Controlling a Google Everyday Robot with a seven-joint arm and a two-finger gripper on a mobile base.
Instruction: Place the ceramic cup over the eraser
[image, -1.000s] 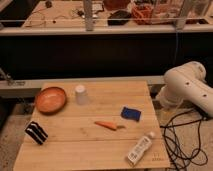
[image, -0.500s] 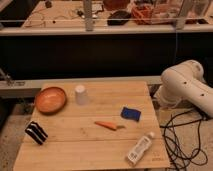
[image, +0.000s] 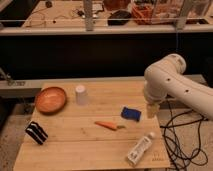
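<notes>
The robot's white arm swings in from the right over the wooden surface, its bulky elbow now standing further left than a second ago, when it hung clear of the right edge. A pale tip beneath it, apparently the end effector, hangs just beside the blue pad near the surface's right side; whether it is spread or pressed together cannot be told from this view, and it carries nothing. The ceramic cup sits untouched toward the back left, narrow end up, just beside the orange bowl. The eraser, black with white stripes, lies near the front left edge, apart from the cup. A carrot and a white bottle lie between the arm and the front edge, unmoved. The shift suggests the approach has only begun: the arm has most of the surface to cross before it reaches the cup, and neither grasp nor placement is yet done.
</notes>
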